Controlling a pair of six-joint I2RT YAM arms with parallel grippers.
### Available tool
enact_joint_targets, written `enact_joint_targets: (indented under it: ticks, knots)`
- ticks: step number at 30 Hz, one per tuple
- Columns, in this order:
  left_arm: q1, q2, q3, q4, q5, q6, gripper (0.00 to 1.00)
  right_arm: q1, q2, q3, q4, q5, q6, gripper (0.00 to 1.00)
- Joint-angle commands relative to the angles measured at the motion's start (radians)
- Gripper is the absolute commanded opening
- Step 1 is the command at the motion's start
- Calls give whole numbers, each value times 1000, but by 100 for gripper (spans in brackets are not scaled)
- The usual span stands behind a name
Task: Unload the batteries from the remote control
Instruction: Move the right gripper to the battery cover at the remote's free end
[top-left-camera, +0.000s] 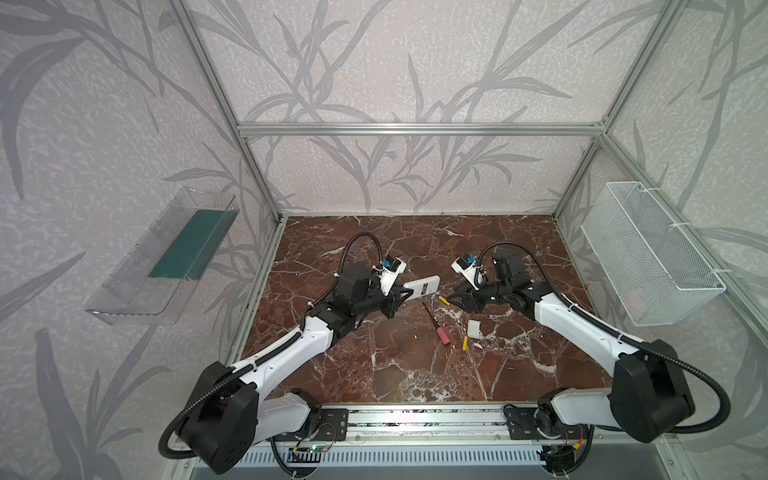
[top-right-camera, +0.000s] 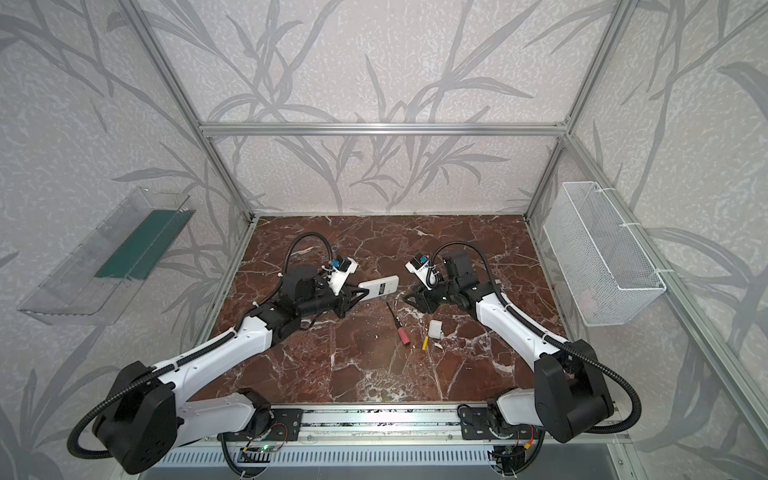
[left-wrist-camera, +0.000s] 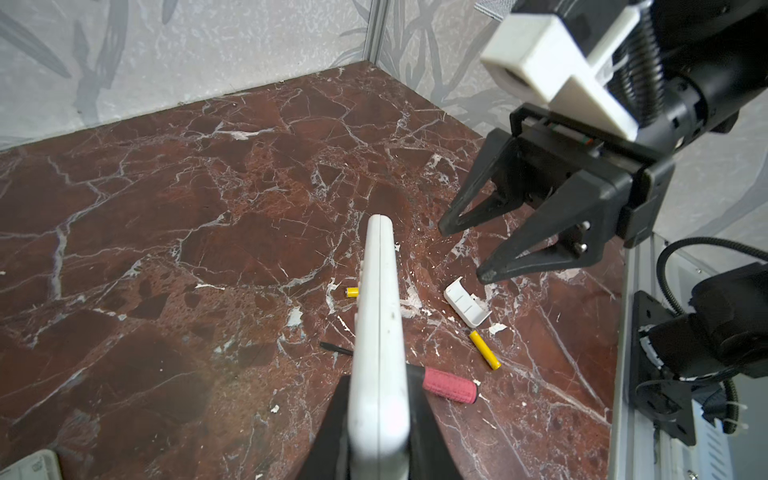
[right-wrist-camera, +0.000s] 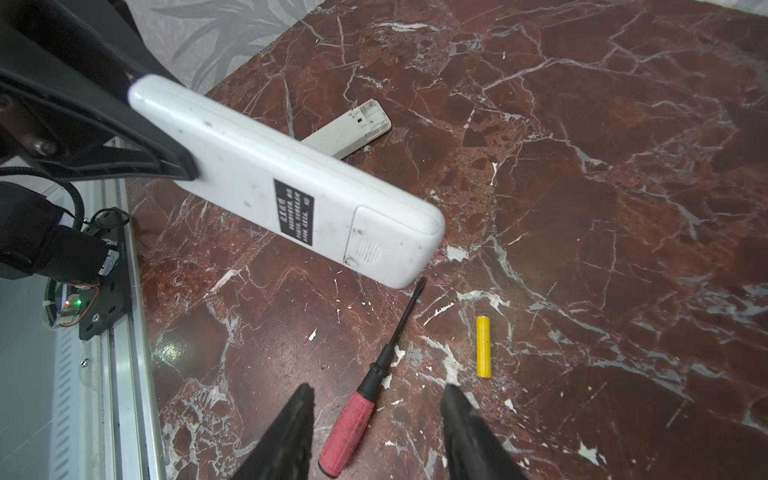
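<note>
The near battery (top-left-camera: 465, 342), yellow, lies closest on the surface (top-left-camera: 415, 374), just beside the loose cover (top-left-camera: 473, 328). The screwdriver (top-left-camera: 436, 328) lies a little to their left, tip pointing away.

Further in, the far battery (top-left-camera: 444, 300) lies close by the right gripper (left-wrist-camera: 462, 251). Its fingers (left-wrist-camera: 519, 249) are spread and hold nothing. In the right wrist view they straddle the screwdriver's red handle from above, with that battery off to one side.

Beyond, the left gripper (top-left-camera: 406, 292) pinches the remote (right-wrist-camera: 291, 187) by one end, a finger on each broad face. The remote is clear of the surface, its free end toward the right gripper. The lid (right-wrist-camera: 386, 237) at that free end looks shut, so any cells inside cannot be seen. Past it a second remote (right-wrist-camera: 353, 131) lies flat with its end bay open.

Two batteries are already out, so the step in hand is probably opening this lid. The left pinch should be firm, with the lid face turned to the right arm. One right fingertip belongs on the ribbed patch, pressing in and then pushing along the remote toward its free end, never across. That push pulls against the pinch, so it should be gentle. Working low would stop the lid and cells from rolling far, but the fingers must not knock the far battery.
</note>
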Motion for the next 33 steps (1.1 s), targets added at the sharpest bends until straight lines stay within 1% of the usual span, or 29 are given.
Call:
enact_joint_targets:
  ticks: [1, 5, 9, 11, 14, 19, 25, 29, 33]
  knots:
    - [1, -42, -8, 30, -49, -115, 0, -8, -13, -14, 83, -44, 46, 49]
    - [0, -70, -24, 34, -42, -125, 0, -13, 19, -10, 133, -76, 52, 48]
    - [0, -101, -42, 36, -15, -121, 0, -16, 37, -17, 236, -124, 45, 48]
    - [0, -113, -41, 31, 12, -113, 0, -18, 44, -10, 257, -133, 30, 48]
    - [0, -126, -35, 19, 64, -98, 0, -32, 55, -7, 294, -192, 14, 49]
    - [0, -135, -30, 10, 114, -65, 0, -59, 74, 2, 317, -310, 8, 49]
    - [1, -126, -34, 67, 195, -61, 0, -60, 80, 17, 315, -378, -3, 49]
    - [1, -129, -35, 93, 217, -50, 0, -59, 65, 15, 311, -435, -1, 48]
    - [0, -126, -29, 97, 245, -26, 0, -59, 54, 13, 302, -465, -2, 44]
